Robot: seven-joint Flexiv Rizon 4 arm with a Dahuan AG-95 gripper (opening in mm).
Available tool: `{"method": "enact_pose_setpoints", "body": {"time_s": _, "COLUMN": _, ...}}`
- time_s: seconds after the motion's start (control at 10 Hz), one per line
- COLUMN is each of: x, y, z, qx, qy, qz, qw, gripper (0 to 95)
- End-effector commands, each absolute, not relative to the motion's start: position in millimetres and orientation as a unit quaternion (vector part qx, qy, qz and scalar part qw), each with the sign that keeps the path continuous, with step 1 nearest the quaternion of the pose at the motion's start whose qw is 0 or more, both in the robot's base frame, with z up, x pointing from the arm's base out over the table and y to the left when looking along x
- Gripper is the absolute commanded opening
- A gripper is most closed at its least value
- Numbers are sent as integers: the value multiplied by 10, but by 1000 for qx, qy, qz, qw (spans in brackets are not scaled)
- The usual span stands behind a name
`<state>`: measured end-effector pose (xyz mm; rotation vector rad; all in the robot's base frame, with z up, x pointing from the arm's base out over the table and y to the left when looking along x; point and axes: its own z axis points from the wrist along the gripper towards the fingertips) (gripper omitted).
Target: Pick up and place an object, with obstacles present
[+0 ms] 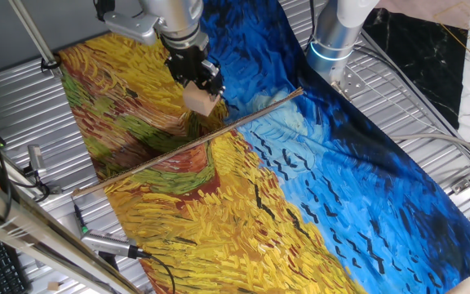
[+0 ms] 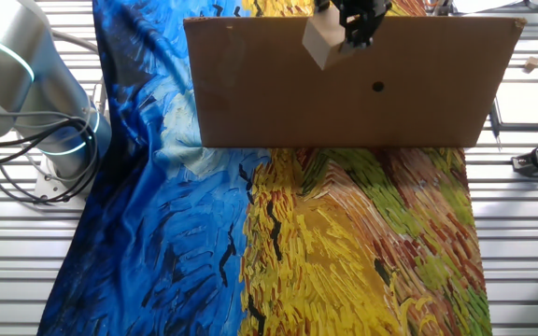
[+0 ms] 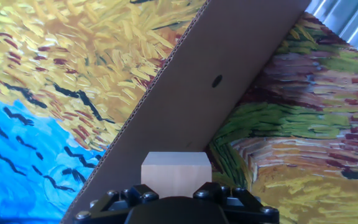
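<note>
the gripper (image 1: pixel 202 79) has its black jaws closed on the cube (image 1: pixel 201 100), a pale tan wooden block with plain, smooth faces and crisp corners, held in the air above the cloth (image 1: pixel 341 188). in the other fixed view the cube (image 2: pixel 322 41) hangs tilted at the top edge of the picture, at about 12 o'clock, in front of the upper rim of the cardboard panel (image 2: pixel 344 103). that obstacle is no rod: it is a flat brown corrugated sheet standing on edge, rectangular, matte, with a small dark hole in its face. in one fixed view it shows only as a thin brown line (image 1: pixel 188 145) running from 8 o'clock to 1 o'clock across the cloth, and the cube sits just above it on the far side.

in the hand view the cube (image 3: pixel 175 174) fills the 6 o'clock spot, and the panel's fluted edge (image 3: pixel 160 99) slants from 7 o'clock up to 1 o'clock.

the cloth is a printed painting, thick yellow strokes on one half, blue on the other, lying wrinkled over a ribbed grey metal table (image 1: pixel 431 106). open cloth lies on both sides of the panel, wider toward 5 o'clock in one fixed view.
</note>
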<state>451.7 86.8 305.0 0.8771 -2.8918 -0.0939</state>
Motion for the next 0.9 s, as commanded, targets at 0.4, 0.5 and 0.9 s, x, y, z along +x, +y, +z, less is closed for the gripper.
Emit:
{"method": "enact_pose_setpoints", "body": {"time_s": 0.4, "x": 4427, "y": 1641, "z": 3282, "qx": 245, "qy": -967, "qz": -22, "qw": 62, "gripper": 0}}
{"method": "enact_pose_setpoints", "body": {"time_s": 0.5, "x": 4406, "y": 1786, "z": 3279, "qx": 234, "qy": -970, "qz": -17, "qw": 64, "gripper": 0}}
{"method": "enact_pose_setpoints", "body": {"time_s": 0.9, "x": 4407, "y": 2191, "z": 3115, "qx": 201, "qy": -978, "qz": -14, "qw": 63, "gripper": 0}}
